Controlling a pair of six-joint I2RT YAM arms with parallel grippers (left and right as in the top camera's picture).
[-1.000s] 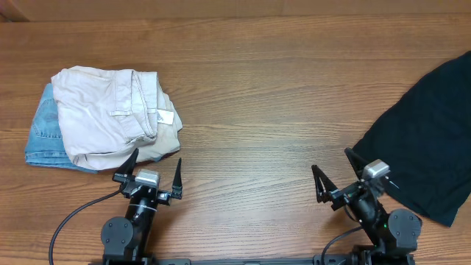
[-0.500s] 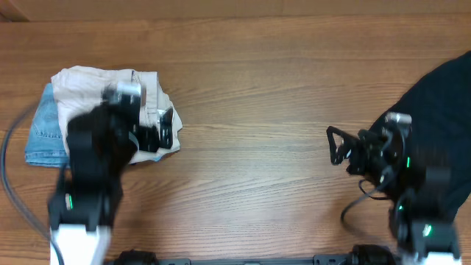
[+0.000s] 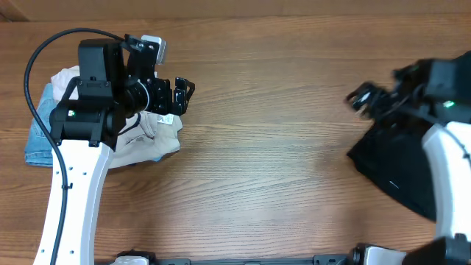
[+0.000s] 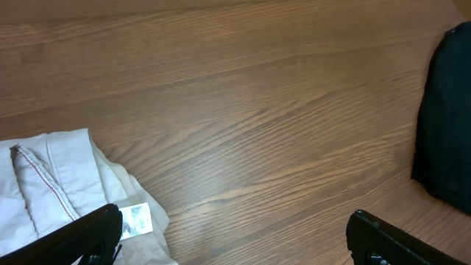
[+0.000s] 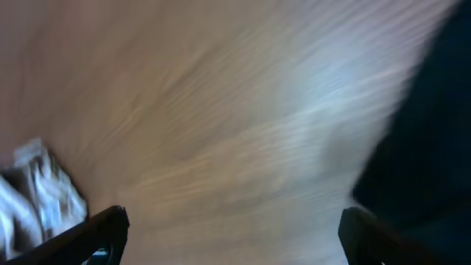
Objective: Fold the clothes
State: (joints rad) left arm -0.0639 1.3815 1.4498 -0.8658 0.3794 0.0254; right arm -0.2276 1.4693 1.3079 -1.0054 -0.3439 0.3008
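The left claw (image 3: 184,96) is hanging wide open at the left side of the table (image 3: 257,184), over the upper right corner of a small pile of clothes. In the left wrist view the left claw (image 4: 234,216) is showing its two dark fingers (image 4: 81,237) far apart, with nothing between them but bare wood and a bit of the pile. One finger is sitting over the edge of the pile, but I cannot tell whether it is touching the cloth.

At the far left, blue jeans (image 3: 37,140) are lying flat at the bottom of the pile, their edge peeking out. A cream garment (image 3: 147,140) is resting on top of them, loosely bunched, with a white label (image 3: 168,118) showing near its right edge. The wrist camera is catching the same cream garment (image 4: 51,177) with a stitched hem, and the label (image 4: 135,219) just beside the finger. A black cable (image 3: 44,51) is looping up and over from the left arm.

The middle of the table is lying bare between the two arms.

The right claw (image 3: 360,97) is showing blurred at the right side, just beside the edge of a dark garment (image 3: 397,162) that is spreading across the right end of the table. Its own camera, also blurred, is showing the right claw (image 5: 232,215) spread open and holding nothing, with the dark garment (image 5: 427,147) to its right.
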